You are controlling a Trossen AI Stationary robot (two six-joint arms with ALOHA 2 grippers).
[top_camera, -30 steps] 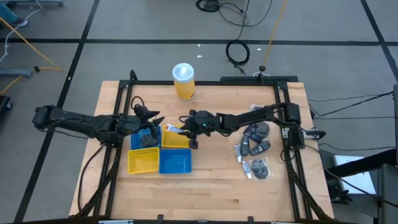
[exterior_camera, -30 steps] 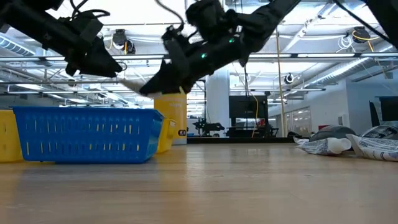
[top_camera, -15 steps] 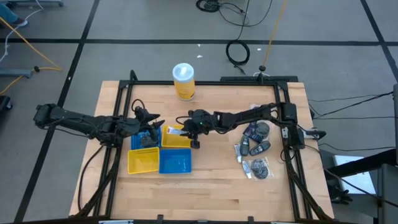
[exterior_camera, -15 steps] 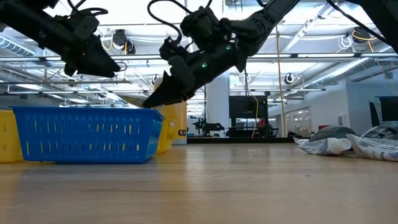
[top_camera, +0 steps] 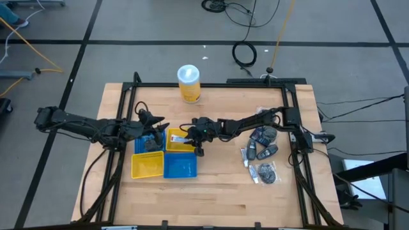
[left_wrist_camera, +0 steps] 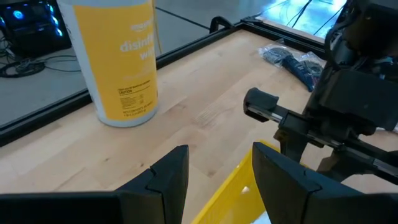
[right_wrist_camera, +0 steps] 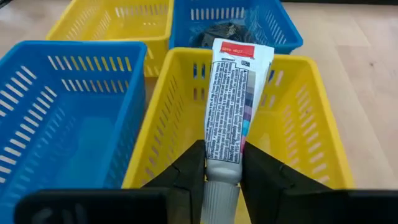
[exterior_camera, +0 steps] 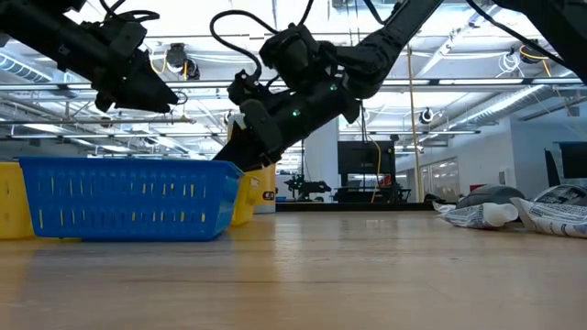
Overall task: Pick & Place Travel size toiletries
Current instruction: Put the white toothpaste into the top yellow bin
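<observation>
Overhead, right gripper (right_wrist_camera: 222, 163) holds tube (right_wrist_camera: 229, 106) — above yellow tray (right_wrist_camera: 292, 134), rims clear.

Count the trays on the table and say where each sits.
4, in a square block: blue tray rear left, yellow tray rear right under the right gripper, yellow tray front left, blue tray front right.

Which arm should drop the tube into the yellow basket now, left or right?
Right, probably. The right gripper is shut on the tube and holds it over the empty yellow basket. The left gripper is open and empty, hovering by the rear blue basket beside it.
</observation>
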